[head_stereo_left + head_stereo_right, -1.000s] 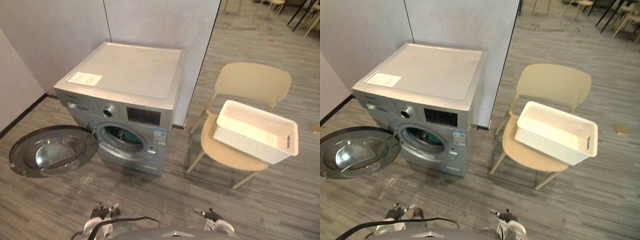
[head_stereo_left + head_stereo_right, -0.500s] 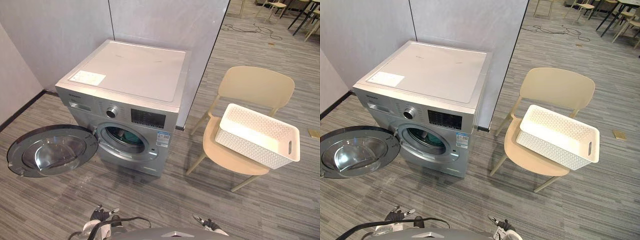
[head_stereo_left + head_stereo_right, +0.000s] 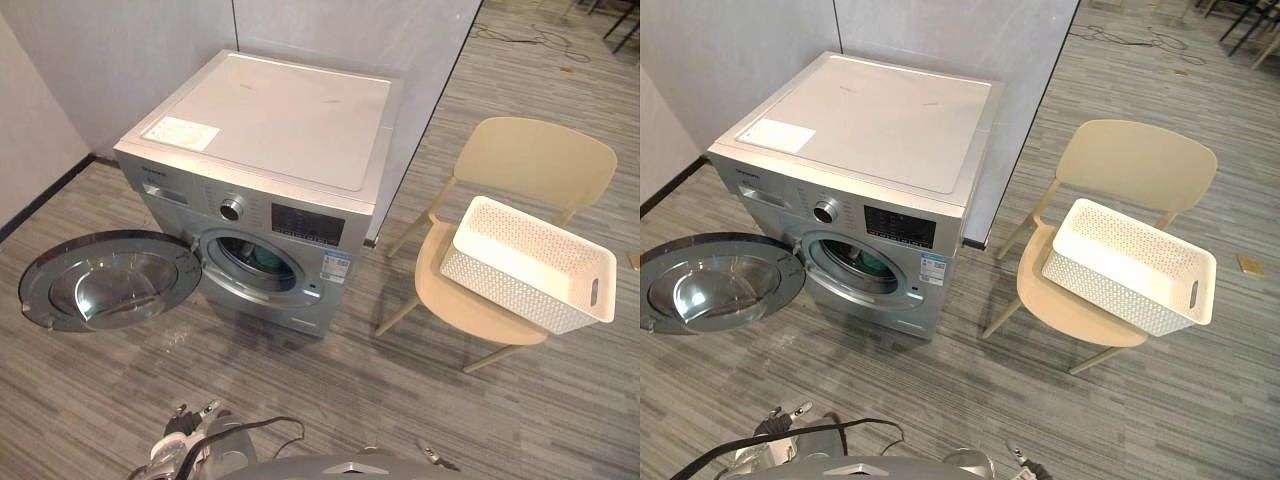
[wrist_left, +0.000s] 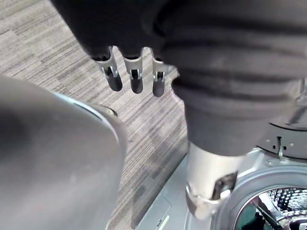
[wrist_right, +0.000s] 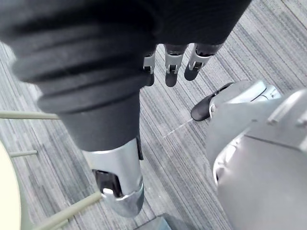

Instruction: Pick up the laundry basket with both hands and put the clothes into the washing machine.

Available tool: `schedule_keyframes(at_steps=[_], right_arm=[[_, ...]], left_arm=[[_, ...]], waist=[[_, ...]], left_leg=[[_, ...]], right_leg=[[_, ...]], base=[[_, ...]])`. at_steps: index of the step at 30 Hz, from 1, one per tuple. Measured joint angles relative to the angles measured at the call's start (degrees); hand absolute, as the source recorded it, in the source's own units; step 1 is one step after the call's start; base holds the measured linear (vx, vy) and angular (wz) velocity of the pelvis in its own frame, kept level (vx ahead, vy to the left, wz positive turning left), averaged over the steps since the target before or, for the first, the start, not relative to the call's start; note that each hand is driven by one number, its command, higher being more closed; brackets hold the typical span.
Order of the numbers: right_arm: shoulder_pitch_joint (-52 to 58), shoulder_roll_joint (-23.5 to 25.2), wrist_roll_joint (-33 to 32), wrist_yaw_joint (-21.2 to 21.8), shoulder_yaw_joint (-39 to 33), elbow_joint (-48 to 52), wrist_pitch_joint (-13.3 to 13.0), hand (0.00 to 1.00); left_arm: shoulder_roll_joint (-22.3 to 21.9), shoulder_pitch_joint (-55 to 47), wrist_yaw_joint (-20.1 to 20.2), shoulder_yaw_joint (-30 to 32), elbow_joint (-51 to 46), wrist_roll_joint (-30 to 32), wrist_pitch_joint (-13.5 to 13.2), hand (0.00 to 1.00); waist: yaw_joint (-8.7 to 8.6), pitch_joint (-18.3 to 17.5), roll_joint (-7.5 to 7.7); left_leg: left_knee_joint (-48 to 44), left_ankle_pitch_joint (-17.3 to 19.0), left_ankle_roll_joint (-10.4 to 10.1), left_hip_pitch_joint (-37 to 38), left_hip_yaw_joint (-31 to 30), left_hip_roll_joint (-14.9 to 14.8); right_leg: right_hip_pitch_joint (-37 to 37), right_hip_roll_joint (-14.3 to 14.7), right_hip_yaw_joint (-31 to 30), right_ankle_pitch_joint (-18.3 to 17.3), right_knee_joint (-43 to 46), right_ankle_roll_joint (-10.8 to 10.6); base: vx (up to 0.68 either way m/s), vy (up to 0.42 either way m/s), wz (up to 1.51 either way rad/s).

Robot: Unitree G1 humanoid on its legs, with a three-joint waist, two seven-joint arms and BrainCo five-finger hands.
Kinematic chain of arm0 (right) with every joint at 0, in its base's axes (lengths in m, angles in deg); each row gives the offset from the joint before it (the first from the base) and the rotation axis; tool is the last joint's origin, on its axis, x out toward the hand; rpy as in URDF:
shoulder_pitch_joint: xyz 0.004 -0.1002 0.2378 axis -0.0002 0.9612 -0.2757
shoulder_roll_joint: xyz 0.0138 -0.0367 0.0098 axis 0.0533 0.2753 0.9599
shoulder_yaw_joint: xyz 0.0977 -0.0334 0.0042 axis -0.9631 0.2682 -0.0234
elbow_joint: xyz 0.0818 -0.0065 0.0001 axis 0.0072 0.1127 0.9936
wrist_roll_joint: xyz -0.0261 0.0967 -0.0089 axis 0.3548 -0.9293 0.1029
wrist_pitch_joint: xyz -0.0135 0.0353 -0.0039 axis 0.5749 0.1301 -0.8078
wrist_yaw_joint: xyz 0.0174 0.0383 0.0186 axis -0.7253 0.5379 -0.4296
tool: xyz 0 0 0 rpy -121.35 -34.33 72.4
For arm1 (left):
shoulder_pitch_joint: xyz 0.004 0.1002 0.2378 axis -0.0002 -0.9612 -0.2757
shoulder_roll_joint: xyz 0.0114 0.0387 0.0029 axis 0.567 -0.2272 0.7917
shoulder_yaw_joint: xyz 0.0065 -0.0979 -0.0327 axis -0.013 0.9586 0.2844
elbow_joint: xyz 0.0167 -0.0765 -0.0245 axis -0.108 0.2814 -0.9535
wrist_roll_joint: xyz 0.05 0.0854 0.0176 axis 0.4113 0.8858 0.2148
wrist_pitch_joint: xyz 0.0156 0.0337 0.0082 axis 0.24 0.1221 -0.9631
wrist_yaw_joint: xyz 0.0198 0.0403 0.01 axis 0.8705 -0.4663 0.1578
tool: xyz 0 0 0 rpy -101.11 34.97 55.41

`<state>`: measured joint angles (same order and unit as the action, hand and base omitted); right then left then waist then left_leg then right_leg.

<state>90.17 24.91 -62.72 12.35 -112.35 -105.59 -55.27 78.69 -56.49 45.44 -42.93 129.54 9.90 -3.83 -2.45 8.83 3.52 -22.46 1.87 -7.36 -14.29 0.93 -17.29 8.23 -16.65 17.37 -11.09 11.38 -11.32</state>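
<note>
White perforated plastic laundry basket point(image 3: 500, 290) overhanging right seat edge of beige chair point(image 3: 535, 160); silver washing machine point(image 3: 270, 120), round door point(image 3: 105, 280) swung open, on grey plank floor point(image 3: 400, 390). Just dangling, fingers loose: left hand point(image 4: 136, 81), right hand point(image 5: 171, 67).

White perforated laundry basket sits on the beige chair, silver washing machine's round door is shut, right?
No: the left eye view shows the round door of the silver washing machine swung open. The white perforated laundry basket sits on the beige chair.
</note>
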Motion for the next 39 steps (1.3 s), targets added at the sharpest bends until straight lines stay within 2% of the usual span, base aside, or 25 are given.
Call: schedule_keyframes(at_steps=[1,2,3,4,5,6,7,8,9,10,11,12,13,14,15,17,18,19,20,24,28,34,36,37,39], right_arm=[[-0.1,-0.5,0.0,0.0,0.0,-0.2,0.0,0.0],[-0.9,-1.7,0.7,0.0,-0.1,-0.6,0.0,0.0],[-0.8,-2.9,2.9,0.0,-0.2,-1.5,0.1,0.0],[-0.9,-2.6,3.3,-0.1,-0.3,-1.6,0.1,0.0],[-0.9,0.4,4.7,0.0,-0.9,-3.1,1.1,0.0],[-1.2,1.5,4.7,0.3,-1.1,-4.3,1.6,0.0],[-1.9,3.5,5.1,0.4,-1.1,-4.7,2.3,0.0],[-1.7,4.9,5.6,0.3,-1.6,-4.4,2.1,0.0],[-1.3,4.9,5.8,0.3,-1.7,-3.7,2.1,0.0],[-1.1,4.2,6.2,0.3,-0.9,-3.1,2.1,0.0],[-1.0,3.1,6.3,0.2,1.6,-1.6,2.2,0.0],[-1.0,2.6,6.3,0.2,3.2,-1.0,2.3,0.0],[-1.9,2.1,6.3,0.3,5.7,-0.3,2.2,0.0],[-2.1,1.7,6.3,0.3,8.1,-0.3,2.2,0.0],[-2.1,1.5,6.3,0.3,9.1,-0.2,2.2,0.0],[-2.9,1.7,6.2,0.5,13.0,1.5,1.9,0.0],[-3.5,2.2,6.1,0.7,14.3,2.5,1.7,0.0],[-3.7,2.4,6.1,0.8,14.8,2.8,1.6,0.0],[-3.5,1.7,6.0,1.0,15.5,2.9,1.1,0.0],[-1.5,1.0,5.5,1.1,15.3,2.9,0.6,0.0],[-1.3,1.1,5.6,1.1,15.3,2.9,0.6,0.0],[0.9,1.7,5.5,0.9,12.9,2.9,0.6,0.0],[1.7,1.7,5.5,0.9,11.7,3.0,0.6,0.0],[2.6,1.5,5.5,0.9,11.0,3.1,0.6,0.0],[3.2,1.4,5.5,0.9,9.8,3.4,0.6,0.0]], left_arm=[[0.1,0.0,0.0,0.4,0.0,0.0,-0.1,0.0],[0.0,0.0,-0.1,0.3,0.0,0.0,0.0,0.0],[-0.1,-0.3,-0.1,0.3,0.4,0.1,0.3,0.0],[0.3,-0.2,0.1,0.4,0.6,0.0,0.4,0.0],[2.5,-0.4,0.2,1.0,-0.3,0.2,0.1,0.0],[3.6,-0.5,0.2,0.9,-0.4,0.7,0.2,0.0],[5.0,-0.5,0.2,0.1,0.2,1.3,0.3,0.0],[5.4,-0.6,0.2,-1.3,1.0,1.9,0.4,0.0],[5.4,-0.4,0.2,-2.2,1.2,2.7,0.5,0.0],[5.0,-1.0,0.3,-4.4,1.3,3.8,0.7,0.0],[4.1,-1.7,0.5,-6.7,1.3,5.0,0.8,0.0],[3.9,-1.8,0.4,-7.5,1.2,5.5,0.8,0.0],[4.0,-2.2,0.2,-8.9,1.2,6.2,0.9,0.0],[4.6,-2.6,-0.1,-10.0,1.2,6.8,0.9,0.0],[4.7,-3.0,-0.2,-10.1,1.2,6.9,0.9,0.0],[4.1,-3.2,-0.2,-10.4,1.3,6.9,0.9,0.0],[3.6,-3.0,-0.2,-10.4,1.5,6.9,1.0,0.0],[3.3,-2.7,-0.1,-10.4,1.5,6.8,1.0,0.0],[1.7,-2.5,0.1,-10.5,1.7,6.8,1.0,0.0],[-0.4,-2.5,0.6,-9.7,1.3,6.7,0.8,0.0],[-0.9,-2.4,0.5,-8.2,0.9,6.3,0.7,0.0],[-1.4,-2.3,-0.7,-7.8,-1.6,2.1,0.2,0.0],[-1.9,-4.7,-1.4,-7.8,-7.7,0.1,0.3,0.0],[-2.5,-7.8,-2.0,-7.9,-18.8,-3.1,0.2,0.0],[-2.4,-10.1,-1.9,-7.1,-29.7,-6.6,-0.4,0.0]], waist=[[0.07,0.0,-0.01],[-0.31,-0.3,-0.94],[-0.97,-0.6,-1.87],[-0.98,-0.7,-1.57],[-0.34,-1.3,1.99],[-0.36,-1.9,2.41],[0.06,-2.0,2.21],[0.6,-2.1,2.01],[0.81,-2.2,1.89],[1.03,-2.8,0.75],[1.87,-3.7,-0.75],[2.08,-3.8,-1.11],[2.01,-3.8,-1.27],[1.88,-3.7,-1.48],[1.89,-3.9,-1.74],[2.02,-3.9,-3.13],[1.8,-3.7,-3.47],[1.94,-3.9,-2.62],[1.46,-3.5,-3.97],[1.76,-4.3,-4.51],[2.01,-4.5,-4.06],[1.95,-4.8,-2.72],[1.91,-4.9,-2.57],[2.03,-4.9,-2.92],[2.44,-4.6,-3.67]], left_leg=[[0.6,0.0,-0.1,-0.2,-2.4,-1.3],[1.0,0.0,-0.2,-0.7,-5.8,-3.1],[2.3,3.9,-6.0,0.5,-5.4,-3.7],[2.2,3.9,-7.4,0.7,-5.2,-3.1],[0.0,5.5,-6.6,-0.1,-2.9,0.7],[-2.4,6.5,-7.2,-1.4,-2.9,1.0],[-6.7,9.6,-7.0,-3.3,-2.9,1.1],[-9.2,11.9,-6.1,-3.7,-2.0,1.9],[-9.7,12.5,-5.4,-3.5,-1.3,2.4],[-9.5,13.2,-3.8,-3.3,0.2,2.9],[-7.4,12.6,-1.9,-2.2,3.3,2.7],[-5.9,12.1,-0.9,-1.1,5.2,2.6],[-2.0,10.6,0.5,1.9,7.8,3.3],[1.9,9.2,1.2,5.3,9.9,3.9],[3.7,8.6,1.6,6.9,11.2,4.0],[9.1,6.3,2.0,11.5,15.6,4.5],[10.7,5.7,1.8,12.9,17.2,5.1],[11.2,5.5,1.9,13.5,18.0,6.2],[12.4,5.0,1.8,14.5,18.4,6.9],[17.3,2.2,2.2,17.8,17.1,8.3],[19.8,0.7,2.3,17.2,14.7,8.7],[23.0,-2.6,3.9,16.3,9.7,11.5],[24.2,-3.8,4.3,15.9,8.3,12.2],[25.2,-5.0,4.5,14.2,6.7,12.8],[25.9,-6.1,4.9,12.4,5.3,13.1]], right_leg=[[-1.1,-0.9,-1.0,-1.2,1.5,-1.2],[-3.5,-2.2,-1.8,-2.9,4.4,-3.2],[-4.2,-4.3,-2.7,-4.3,6.6,-4.4],[-4.0,-5.0,-2.9,-4.4,6.7,-4.3],[-4.0,-8.2,-4.3,-1.4,4.4,-3.3],[-3.8,-8.3,-4.3,2.2,2.8,-3.4],[-3.9,-8.2,-4.8,8.8,0.7,-4.1],[-4.0,-8.9,-6.0,14.7,-0.8,-3.9],[-4.4,-9.4,-6.5,18.0,-1.1,-3.4],[-6.8,-9.8,-7.7,26.2,-1.3,-0.2],[-10.0,-9.9,-7.0,35.7,-2.1,6.8],[-11.5,-10.0,-5.9,35.8,-0.6,9.5],[-14.1,-9.5,-2.2,26.8,6.0,9.7],[-14.9,-6.8,1.7,18.4,11.3,7.8],[-15.2,-4.7,3.5,14.9,13.5,7.5],[-15.1,3.2,7.2,3.8,15.6,8.3],[-13.1,7.4,7.4,1.5,11.4,8.3],[-11.5,7.8,8.9,1.1,8.9,9.2],[-9.9,8.1,8.3,1.0,6.2,9.2],[-5.9,9.0,8.4,1.3,1.1,9.6],[-6.0,9.7,9.6,3.2,-1.1,9.6],[-4.3,8.1,14.1,5.7,-4.3,8.4],[-4.4,7.6,15.2,5.8,-4.3,8.1],[-5.3,7.1,16.5,5.1,-4.3,7.5],[-6.6,7.1,16.4,4.8,-4.2,7.1]], base=[[-0.05,0.411,-0.29],[-0.02,0.548,-0.1],[-0.02,0.488,0.01],[0.09,0.548,-0.04],[0.08,0.386,-0.14],[0.1,0.595,-0.27],[0.03,0.491,-0.33],[0.02,0.53,-0.33],[0.02,0.532,-0.34],[0.03,0.542,-0.53],[0.04,0.524,-0.67],[0.1,0.448,-0.81],[0.17,0.355,-0.75],[0.17,0.288,-0.7],[0.11,0.176,-0.7],[0.08,0.074,-0.85],[0.07,0.035,-0.72],[0.01,0.003,-0.46],[0.0,-0.019,-0.16],[0.0,-0.05,0.09],[-0.08,0.004,0.16],[-0.07,0.055,0.43],[-0.09,0.048,0.45],[-0.11,0.016,0.44],[-0.11,0.022,0.41]])
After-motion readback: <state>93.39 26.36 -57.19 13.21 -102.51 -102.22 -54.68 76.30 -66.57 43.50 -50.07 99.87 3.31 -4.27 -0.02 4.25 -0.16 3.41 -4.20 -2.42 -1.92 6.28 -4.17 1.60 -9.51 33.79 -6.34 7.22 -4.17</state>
